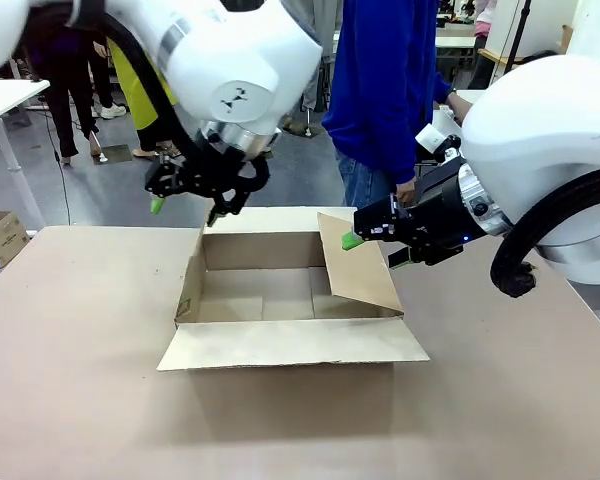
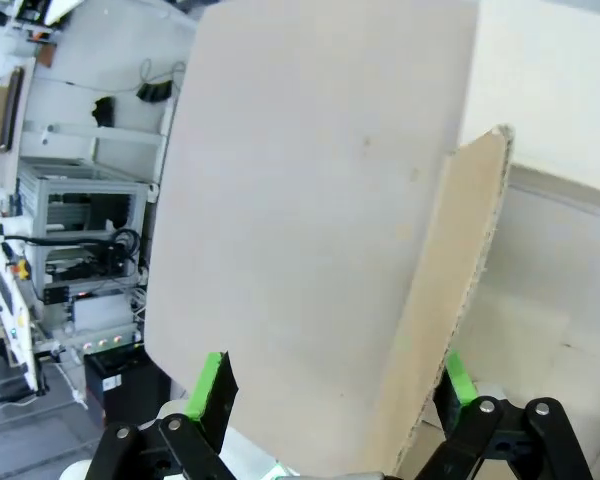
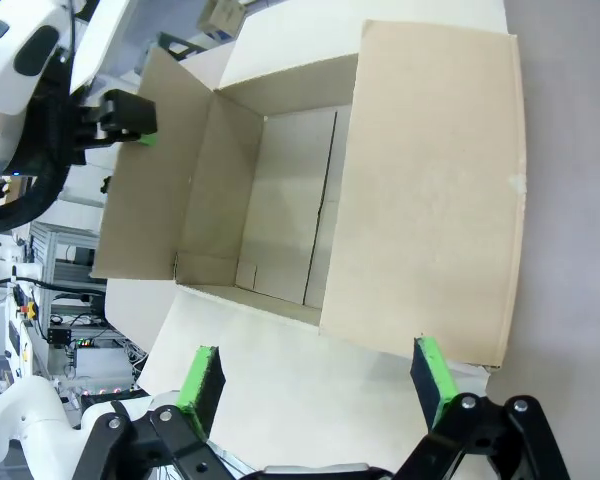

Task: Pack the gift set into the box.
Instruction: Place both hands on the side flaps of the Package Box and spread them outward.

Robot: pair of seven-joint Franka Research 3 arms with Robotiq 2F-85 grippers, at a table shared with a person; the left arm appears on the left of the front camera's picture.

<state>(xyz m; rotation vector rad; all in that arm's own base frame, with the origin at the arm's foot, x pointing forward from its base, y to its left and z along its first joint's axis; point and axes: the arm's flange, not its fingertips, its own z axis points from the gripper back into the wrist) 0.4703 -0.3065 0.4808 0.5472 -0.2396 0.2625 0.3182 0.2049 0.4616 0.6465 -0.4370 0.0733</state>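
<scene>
The box is a wide brown cardboard carton lying open and empty in the middle of the table. Its front flap lies flat towards me. The right flap leans up and inward. My left gripper hangs open at the box's back left corner. In the left wrist view the upright left flap stands between the open fingers of that gripper. My right gripper is open at the right flap's top edge. The right wrist view has this gripper looking down into the bare box. The gift set is out of view.
A person in a blue top stands at the far side, just behind the box. A small brown carton sits on the floor at the far left. The tan table lies bare around the box.
</scene>
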